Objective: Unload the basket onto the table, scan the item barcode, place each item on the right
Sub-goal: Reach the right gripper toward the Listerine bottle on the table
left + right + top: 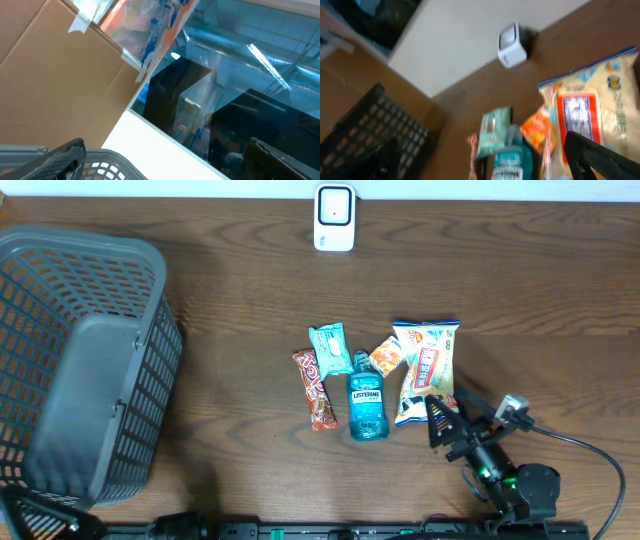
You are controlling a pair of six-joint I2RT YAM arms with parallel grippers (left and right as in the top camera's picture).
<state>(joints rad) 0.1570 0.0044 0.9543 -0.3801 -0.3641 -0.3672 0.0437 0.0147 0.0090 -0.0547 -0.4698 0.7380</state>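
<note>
The white-and-orange foil snack bag point(425, 370) lies on the brown wooden bench point(230, 300), its long axis running near-to-far. It sits just beyond the released, wide-spread right tool point(438, 422), the nearer one.

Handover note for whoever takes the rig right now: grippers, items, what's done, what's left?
Left gripper: jaws open, empty, by the basket.
Right gripper: jaws open, empty, at the near end of the snack bag.
Items: snack bag, Listerine bottle, orange packet, teal packet and red bar lie clustered mid-table; scanner stands at the far edge.
Done: nothing grasped.
To do: pick an item, show its barcode to the scanner.
</note>
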